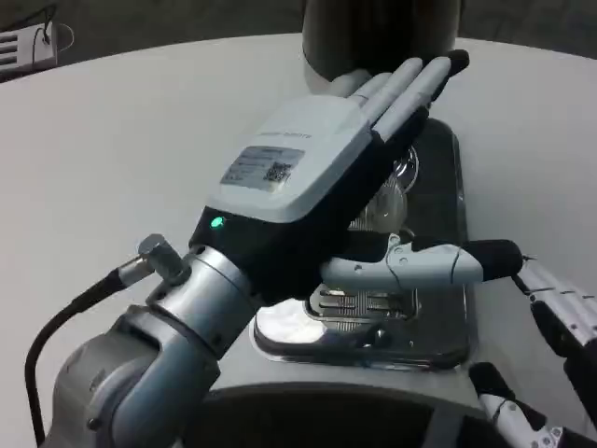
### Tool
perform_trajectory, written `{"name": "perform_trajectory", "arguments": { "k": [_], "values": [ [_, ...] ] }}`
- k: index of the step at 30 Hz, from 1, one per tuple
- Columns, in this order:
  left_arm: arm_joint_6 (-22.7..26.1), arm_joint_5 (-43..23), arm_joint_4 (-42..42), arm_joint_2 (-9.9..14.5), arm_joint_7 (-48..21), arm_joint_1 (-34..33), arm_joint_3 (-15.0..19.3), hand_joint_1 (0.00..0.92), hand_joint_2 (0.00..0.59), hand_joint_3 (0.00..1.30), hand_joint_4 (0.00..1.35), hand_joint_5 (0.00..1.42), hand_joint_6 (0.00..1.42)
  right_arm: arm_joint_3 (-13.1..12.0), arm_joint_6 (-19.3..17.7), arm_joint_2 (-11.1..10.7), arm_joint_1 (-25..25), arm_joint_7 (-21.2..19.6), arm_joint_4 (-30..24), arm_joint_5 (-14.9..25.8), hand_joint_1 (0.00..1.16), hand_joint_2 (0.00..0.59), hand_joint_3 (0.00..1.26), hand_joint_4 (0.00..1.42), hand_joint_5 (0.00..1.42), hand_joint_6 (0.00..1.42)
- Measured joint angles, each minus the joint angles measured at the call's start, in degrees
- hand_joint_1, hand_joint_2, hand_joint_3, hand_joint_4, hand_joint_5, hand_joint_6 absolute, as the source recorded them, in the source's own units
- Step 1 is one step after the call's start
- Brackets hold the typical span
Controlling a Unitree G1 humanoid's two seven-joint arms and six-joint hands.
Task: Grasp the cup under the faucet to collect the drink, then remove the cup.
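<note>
A clear plastic cup (392, 196) stands on the silver drip tray (437, 325), below the dark dispenser (373, 28). My left hand (317, 187) hovers over and in front of the cup and hides most of it. Its white back faces up, its fingers (410, 79) stretch toward the dispenser, and its thumb (438, 264) sticks out to the right across the tray. It holds nothing. My right hand (562, 322) lies at the right edge beside the tray, partly cut off, with its fingers extended and nothing in them.
The white round table (121, 140) spreads to the left and behind. A power strip (23, 42) lies at the far left corner. A dark curved edge of my body runs along the bottom.
</note>
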Motion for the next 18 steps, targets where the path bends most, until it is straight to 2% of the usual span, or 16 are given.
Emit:
{"name": "perform_trajectory", "arguments": {
  "k": [5,8,14,18],
  "values": [
    [0.0,0.02,-0.19,0.05,-0.39,0.03,0.41,0.0,0.082,0.02,0.0,0.05,0.01,0.73,1.39,0.42,-2.06,1.65,0.86,2.79,0.38,0.362,0.06,0.11,0.16,0.26],
    [0.0,0.03,-0.47,0.08,-0.56,0.16,0.59,0.0,0.086,0.02,0.0,0.05,0.01,1.51,2.24,0.55,-3.89,2.75,2.4,5.78,0.41,0.329,0.04,0.12,0.16,0.28],
    [0.0,0.03,-1.09,0.15,-0.57,0.91,1.01,0.0,0.086,0.02,0.0,0.05,0.01,2.55,3.97,0.76,-7.73,3.86,4.65,10.64,0.45,0.298,0.04,0.12,0.16,0.28],
    [-0.01,0.0,-1.63,0.19,-0.57,1.46,1.43,0.0,0.086,0.02,0.0,0.05,0.01,3.44,4.12,0.76,-9.66,4.03,5.57,12.02,0.47,0.287,0.03,0.11,0.16,0.27]
  ]
}}
